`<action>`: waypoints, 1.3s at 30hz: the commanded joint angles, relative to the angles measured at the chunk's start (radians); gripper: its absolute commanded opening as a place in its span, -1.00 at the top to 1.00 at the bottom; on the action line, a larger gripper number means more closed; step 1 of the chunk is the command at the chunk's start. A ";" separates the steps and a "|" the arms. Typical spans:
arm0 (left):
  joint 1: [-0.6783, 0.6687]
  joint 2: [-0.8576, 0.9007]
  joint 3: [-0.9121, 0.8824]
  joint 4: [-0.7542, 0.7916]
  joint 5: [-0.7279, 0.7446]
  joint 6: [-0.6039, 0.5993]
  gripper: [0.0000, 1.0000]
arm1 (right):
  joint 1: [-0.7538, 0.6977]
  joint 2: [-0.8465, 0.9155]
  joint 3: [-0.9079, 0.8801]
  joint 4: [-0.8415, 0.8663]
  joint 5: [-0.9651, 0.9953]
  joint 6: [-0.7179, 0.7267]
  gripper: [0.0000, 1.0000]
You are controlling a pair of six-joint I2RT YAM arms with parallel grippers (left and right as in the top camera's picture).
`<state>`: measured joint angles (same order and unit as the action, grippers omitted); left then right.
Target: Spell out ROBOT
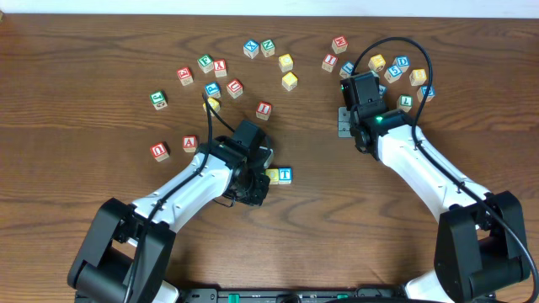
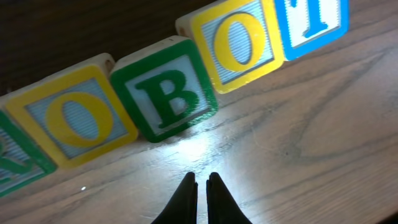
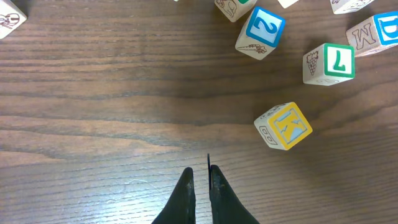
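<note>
Where the left gripper (image 2: 199,185) points, its jaws pressed together and holding nothing, a row of five cubes lies just ahead on the table (image 2: 311,149); read left to right in the left wrist view they are a green R (image 2: 11,163), mostly cut off by the frame edge, the first O (image 2: 74,121) in yellow, a green B (image 2: 168,96), the second O (image 2: 239,43) in yellow, and a blue T (image 2: 311,18); neighbours touch; the row's long axis runs across the fingertips, slanting up to the right, with B nearest them but apart. The word looks finished, so the likely next move is a straight retreat away from the row, not a sweep along it. The right gripper (image 3: 200,177), jaws also together and empty, hangs well apart from the row, near a spare yellow K (image 3: 283,126).
</note>
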<state>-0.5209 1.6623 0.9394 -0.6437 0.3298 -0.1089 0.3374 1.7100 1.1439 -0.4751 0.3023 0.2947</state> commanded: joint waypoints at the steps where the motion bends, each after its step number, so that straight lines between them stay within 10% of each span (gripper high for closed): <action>1: -0.002 -0.019 -0.003 -0.002 -0.028 -0.013 0.85 | -0.013 -0.023 0.018 0.004 0.002 -0.013 0.92; 39: -0.003 -0.018 -0.003 0.077 -0.085 -0.013 0.85 | -0.013 -0.023 0.018 0.009 0.002 -0.016 0.93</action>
<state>-0.5209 1.6623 0.9394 -0.5720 0.2619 -0.1093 0.3374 1.7100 1.1439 -0.4694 0.3023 0.2939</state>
